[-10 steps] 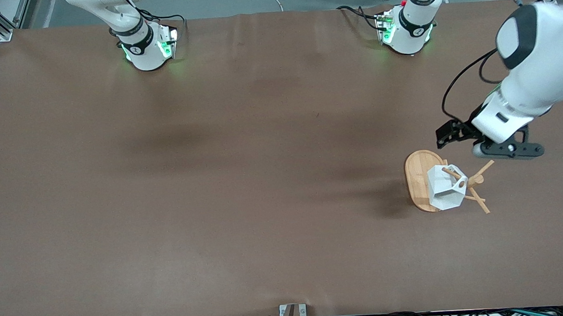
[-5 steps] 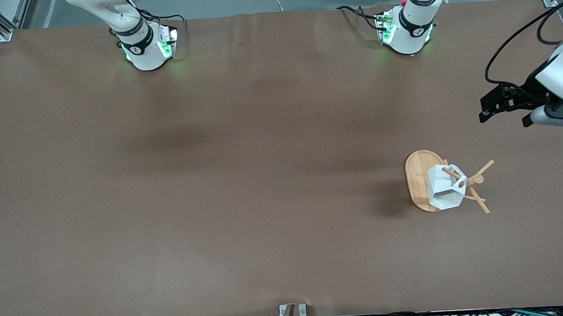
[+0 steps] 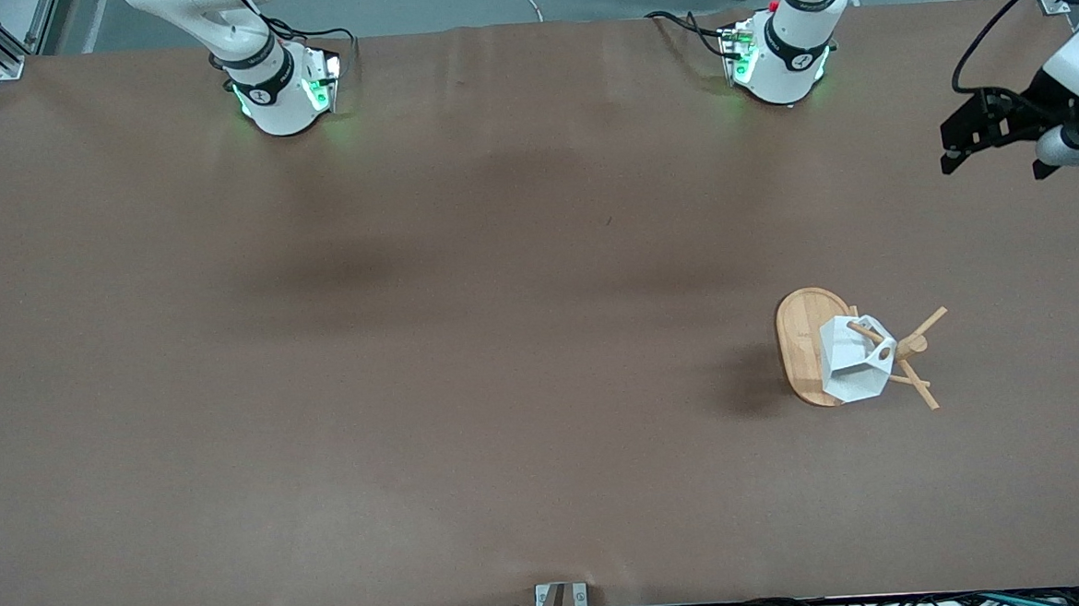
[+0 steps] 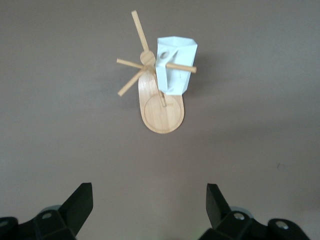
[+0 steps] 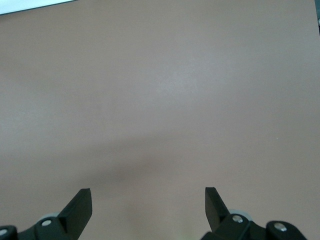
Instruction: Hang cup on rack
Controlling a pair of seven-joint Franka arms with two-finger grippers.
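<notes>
The white faceted cup hangs by its handle hole on a peg of the bamboo rack, which stands upright on its oval base toward the left arm's end of the table. In the left wrist view the cup sits against the rack's post with a peg through the handle. My left gripper hovers open and empty high over the table top at the left arm's end, well away from the rack; its fingers are spread wide. My right gripper is open over bare brown table and is outside the front view.
Both arm bases stand along the table edge farthest from the front camera. A small metal bracket sits at the edge nearest that camera. Brown table surface stretches from the rack toward the right arm's end.
My left gripper has drawn away from the rack, moving toward the left arm's end of the table and toward the bases. The cup stays on its peg.
</notes>
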